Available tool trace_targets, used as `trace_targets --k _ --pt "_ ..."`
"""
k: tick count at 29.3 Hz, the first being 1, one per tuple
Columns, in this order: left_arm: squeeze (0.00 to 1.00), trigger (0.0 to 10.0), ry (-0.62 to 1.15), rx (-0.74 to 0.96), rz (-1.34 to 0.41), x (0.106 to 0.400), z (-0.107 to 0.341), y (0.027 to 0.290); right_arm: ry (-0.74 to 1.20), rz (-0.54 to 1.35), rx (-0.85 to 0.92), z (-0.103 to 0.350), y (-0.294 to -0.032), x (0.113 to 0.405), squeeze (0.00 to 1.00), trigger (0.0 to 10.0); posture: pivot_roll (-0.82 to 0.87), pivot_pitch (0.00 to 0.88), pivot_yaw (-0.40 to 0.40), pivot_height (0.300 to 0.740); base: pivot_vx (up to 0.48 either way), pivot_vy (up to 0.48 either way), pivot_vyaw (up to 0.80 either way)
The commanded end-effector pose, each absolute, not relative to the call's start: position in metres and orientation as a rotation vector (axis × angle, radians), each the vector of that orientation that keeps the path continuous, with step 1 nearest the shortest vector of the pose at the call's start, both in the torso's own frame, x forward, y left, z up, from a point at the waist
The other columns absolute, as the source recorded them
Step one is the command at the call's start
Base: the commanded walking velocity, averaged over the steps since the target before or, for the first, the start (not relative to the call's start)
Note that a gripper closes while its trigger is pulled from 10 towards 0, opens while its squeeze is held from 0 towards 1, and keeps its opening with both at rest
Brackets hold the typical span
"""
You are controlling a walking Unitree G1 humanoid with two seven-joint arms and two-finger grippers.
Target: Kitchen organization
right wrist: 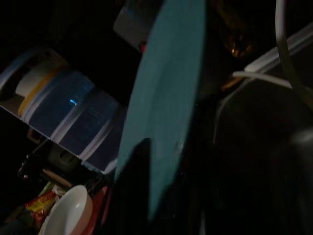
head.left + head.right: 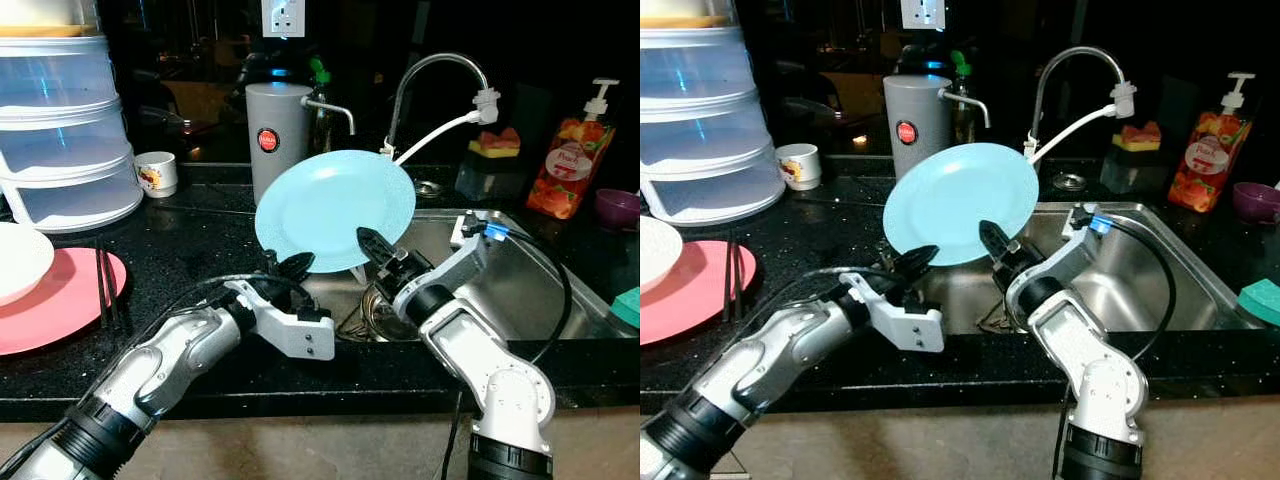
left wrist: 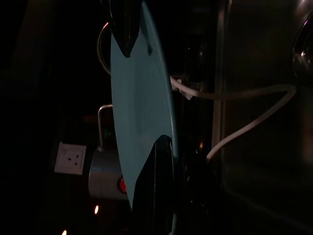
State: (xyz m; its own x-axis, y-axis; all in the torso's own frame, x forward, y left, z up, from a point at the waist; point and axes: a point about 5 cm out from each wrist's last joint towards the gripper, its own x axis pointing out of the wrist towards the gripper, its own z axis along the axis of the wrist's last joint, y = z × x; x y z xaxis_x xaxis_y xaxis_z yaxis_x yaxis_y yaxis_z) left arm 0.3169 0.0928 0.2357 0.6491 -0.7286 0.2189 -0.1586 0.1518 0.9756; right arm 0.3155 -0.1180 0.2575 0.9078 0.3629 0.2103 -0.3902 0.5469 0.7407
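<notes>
We clamp a round pale-blue plate [image 2: 335, 210] upright over the steel sink [image 2: 560, 300], right gripper [image 2: 372, 245] pinching its lower rim, left gripper open beside it, likely for a handover.

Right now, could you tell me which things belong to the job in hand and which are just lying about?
In the job:
- light blue plate, held upright over the sink
- right gripper on its lower edge, left gripper open beside it

Lying about:
- red plate
- soap bottle
- small cup
- stacked clear containers

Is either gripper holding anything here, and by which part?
Only the right gripper holds the light blue plate by its lower rim at the lower right, above the sink; the left gripper is open near the lower left edge.
</notes>
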Motion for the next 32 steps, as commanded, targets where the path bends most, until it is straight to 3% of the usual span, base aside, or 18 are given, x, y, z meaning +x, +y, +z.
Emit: trace_targets --k 1,13,14,16,17,18,19,26,30,32 --pt "0.00 10.0 -0.820 1.386 -0.495 0.315 0.231 0.090 -0.045 0.439 0.935 0.259 -0.115 0.317 0.00 0.0 0.03 0.033 -0.049 0.740 0.000 0.000 0.00" --pt "0.00 10.0 -0.810 1.372 -0.509 0.318 0.230 0.087 -0.116 0.413 0.954 0.266 -0.124 0.313 0.00 0.0 0.02 0.031 -0.040 0.740 0.000 0.000 0.00" --pt "1.00 10.0 -0.796 1.340 -0.512 0.318 0.231 0.086 -0.130 0.420 0.944 0.268 -0.124 0.313 0.00 0.0 0.02 0.029 -0.040 0.740 0.000 0.000 0.00" --pt "1.00 10.0 -0.803 1.331 -0.496 0.318 0.232 0.086 -0.148 0.419 0.934 0.269 -0.125 0.312 0.00 0.0 0.02 0.028 -0.041 0.740 0.000 0.000 0.00" --pt "1.00 10.0 -0.806 1.323 -0.483 0.318 0.234 0.086 -0.161 0.417 0.928 0.271 -0.125 0.312 0.00 1.8 0.02 0.028 -0.041 0.740 0.000 0.000 0.00" --pt "1.00 10.0 -0.806 1.323 -0.483 0.318 0.234 0.086 -0.161 0.417 0.928 0.271 -0.125 0.312 0.00 1.8 0.02 0.028 -0.041 0.740 0.000 0.000 0.00" --pt "0.00 10.0 -0.811 1.289 -0.482 0.316 0.237 0.085 -0.208 0.366 0.898 0.274 -0.131 0.313 0.00 10.0 0.02 0.025 -0.043 0.740 0.000 0.000 0.00" --pt "0.00 10.0 -0.740 1.190 -0.565 0.307 0.232 0.087 -0.234 0.148 0.897 0.268 -0.155 0.326 0.00 10.0 0.02 0.025 -0.043 0.740 0.000 0.000 0.00" --pt "0.00 10.0 -0.663 1.069 -0.605 0.302 0.230 0.087 -0.184 -0.004 0.758 0.252 -0.167 0.335 0.00 10.0 0.04 0.026 -0.047 0.740 0.000 0.000 0.00" --pt "0.00 10.0 -0.567 0.908 -0.530 0.307 0.231 0.093 -0.097 -0.123 0.498 0.231 -0.173 0.344 0.00 10.0 0.05 0.026 -0.047 0.740 0.000 0.000 0.00"
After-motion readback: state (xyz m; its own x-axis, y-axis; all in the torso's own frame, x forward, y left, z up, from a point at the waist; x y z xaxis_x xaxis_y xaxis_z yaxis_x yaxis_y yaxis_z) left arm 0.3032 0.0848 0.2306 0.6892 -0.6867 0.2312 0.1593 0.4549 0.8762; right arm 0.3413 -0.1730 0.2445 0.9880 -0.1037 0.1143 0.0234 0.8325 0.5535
